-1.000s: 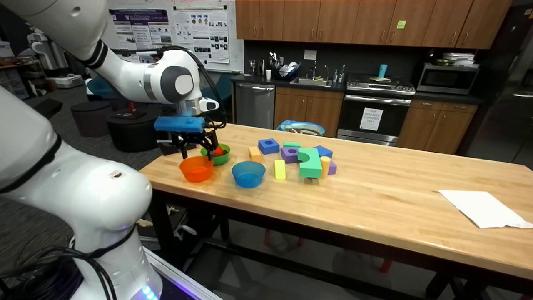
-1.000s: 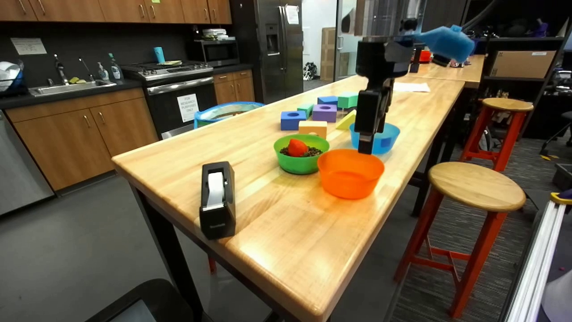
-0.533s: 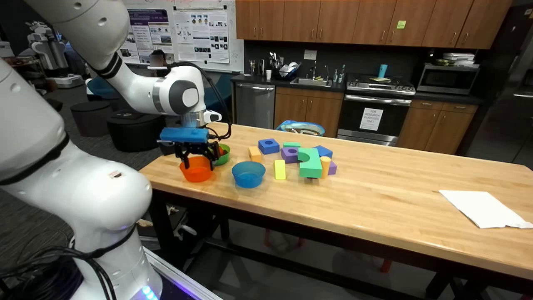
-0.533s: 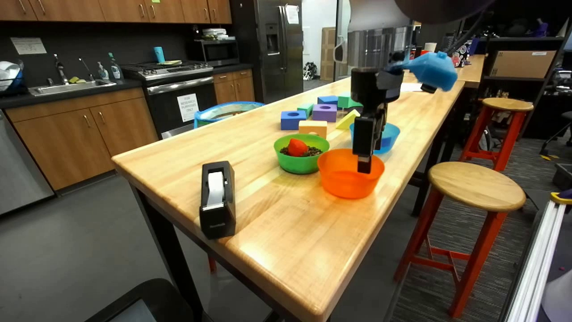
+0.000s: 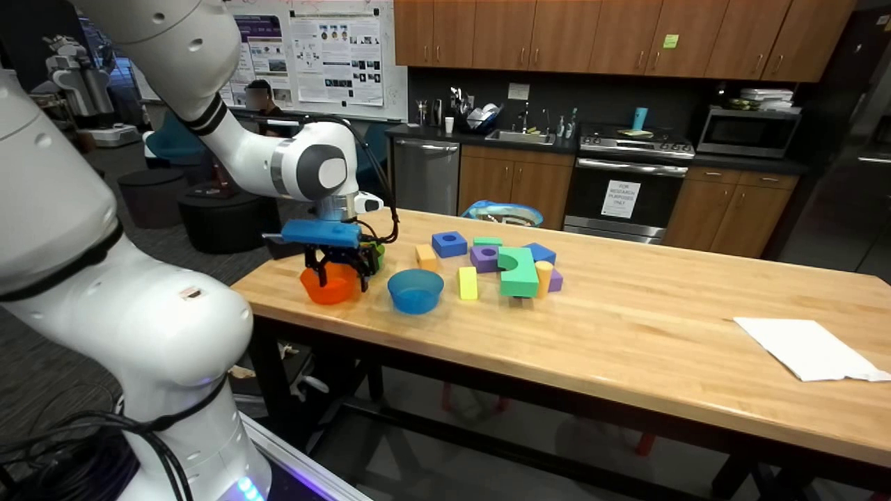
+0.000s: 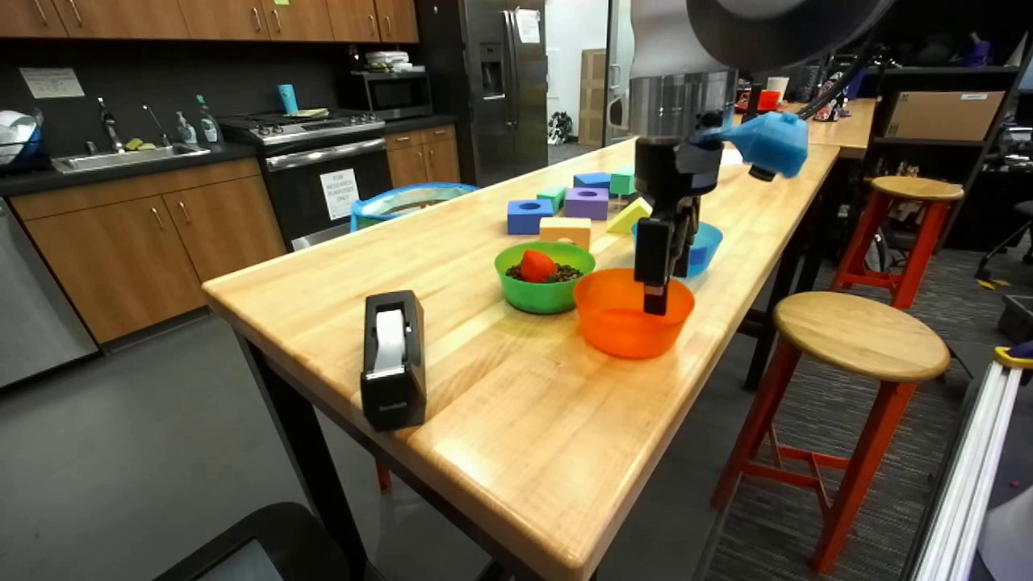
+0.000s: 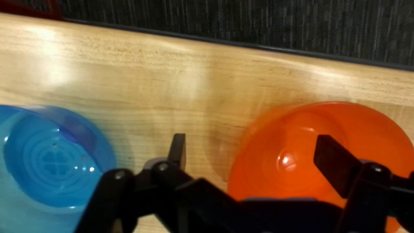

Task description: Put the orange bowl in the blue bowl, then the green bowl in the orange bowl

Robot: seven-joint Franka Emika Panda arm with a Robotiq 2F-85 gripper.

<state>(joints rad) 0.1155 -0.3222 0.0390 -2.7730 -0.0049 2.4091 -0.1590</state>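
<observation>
Your table (image 6: 516, 460) has a glossy top of pale wood. Near one long edge you have the orange bowl (image 6: 617, 327) and the blue bowl (image 5: 415, 296), upright and apart from each other. The green bowl (image 6: 539, 297) stands just beside the orange one, farther from that edge; you cannot tell whether they touch. At the short end sits a black tape dispenser (image 6: 395, 391). Farther along you see a yellow block (image 5: 468, 284), an orange block (image 5: 426, 257), and a blue block (image 5: 449, 249) and a purple block (image 5: 479, 262) with holes. Well apart lies a white sheet (image 5: 811, 348).
</observation>
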